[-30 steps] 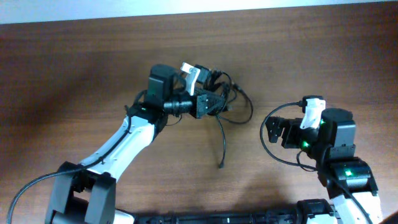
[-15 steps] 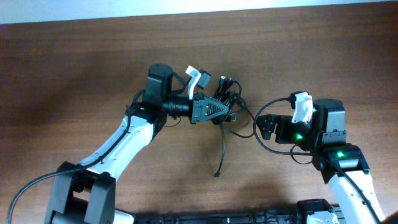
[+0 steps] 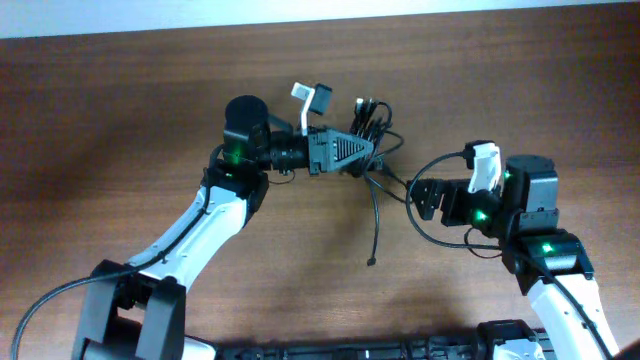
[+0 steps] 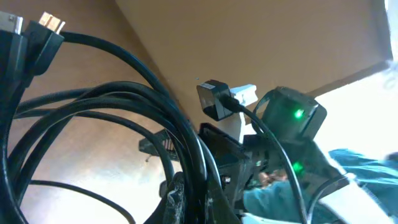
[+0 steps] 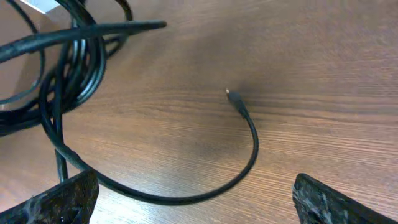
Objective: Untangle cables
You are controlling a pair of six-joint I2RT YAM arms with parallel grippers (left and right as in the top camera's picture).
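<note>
Above the middle of the worktop [image 3: 110, 120], left tool [image 3: 364, 152] clamped on the bunched cables [image 3: 372, 118], one end trailing nearward; right tool [image 3: 420, 198] apart, just beside.

Overhead looks straight down; both wrist views face the cables [image 3: 370, 120] closely.

It looks like a robotics lab or test room to me. A white-and-black left arm [image 3: 200, 225] and right arm [image 3: 560, 290] are mounted at the near edge of a plain wood-grain counter [image 3: 100, 120], and green status lights [image 3: 545, 250] glow on their joints. A thick black wire [image 3: 45, 292] loops to the left base, and a pale strip [image 3: 200, 12], wall or floor, runs beyond the far edge.
</note>
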